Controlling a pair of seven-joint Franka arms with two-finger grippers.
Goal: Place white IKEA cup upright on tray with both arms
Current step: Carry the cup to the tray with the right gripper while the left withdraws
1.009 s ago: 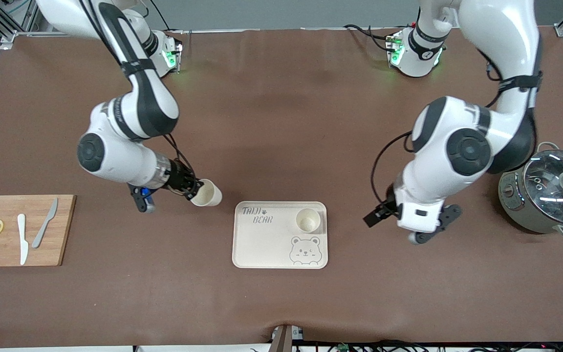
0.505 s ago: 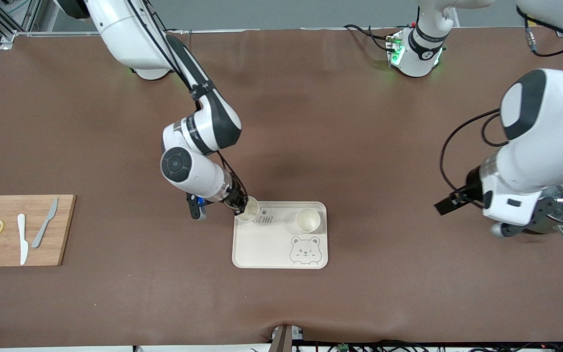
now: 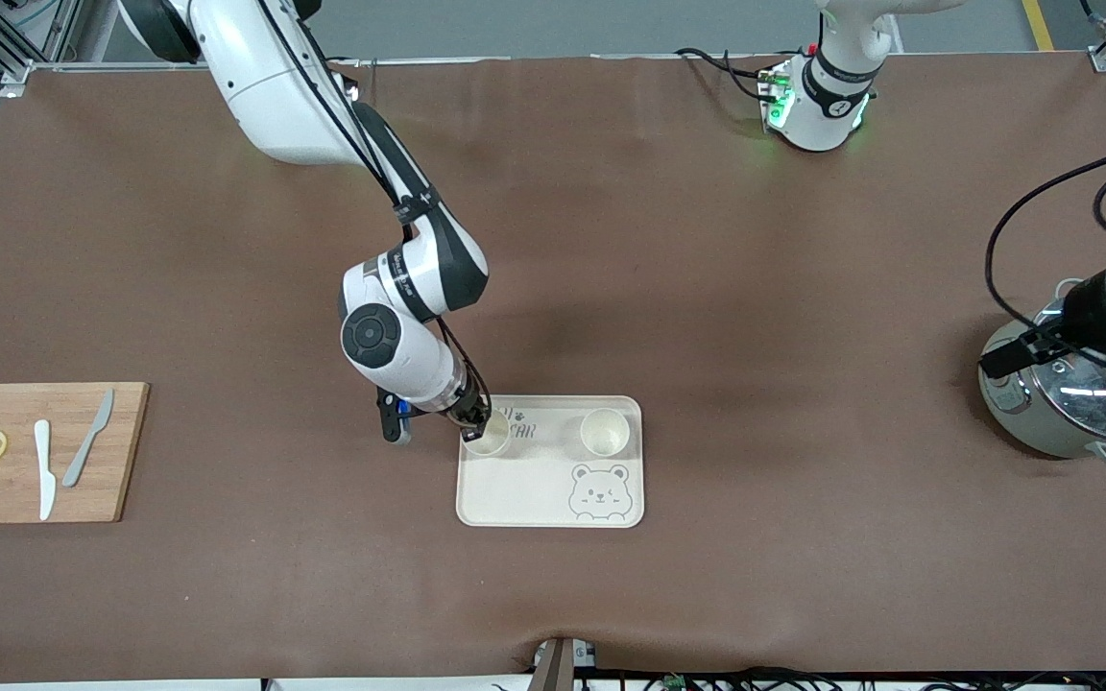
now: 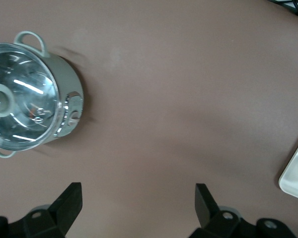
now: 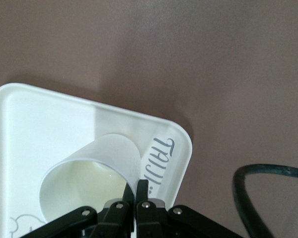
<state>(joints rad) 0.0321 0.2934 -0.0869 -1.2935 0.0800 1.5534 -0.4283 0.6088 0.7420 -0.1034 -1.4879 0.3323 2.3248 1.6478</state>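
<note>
White cup (image 3: 487, 437) upright on cream tray (image 3: 534, 494), at the corner toward right arm's end, right tool (image 3: 474, 423) pinching its rim. Second cup (image 3: 603, 432) stands beside it. Left tool (image 4: 139, 208) hangs open, near the glass-lidded pot (image 3: 1057, 408).

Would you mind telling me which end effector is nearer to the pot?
The left. The left end effector hangs open right by the pot at its end of the table, while the right end effector is over the tray, shut on a cup.
</note>
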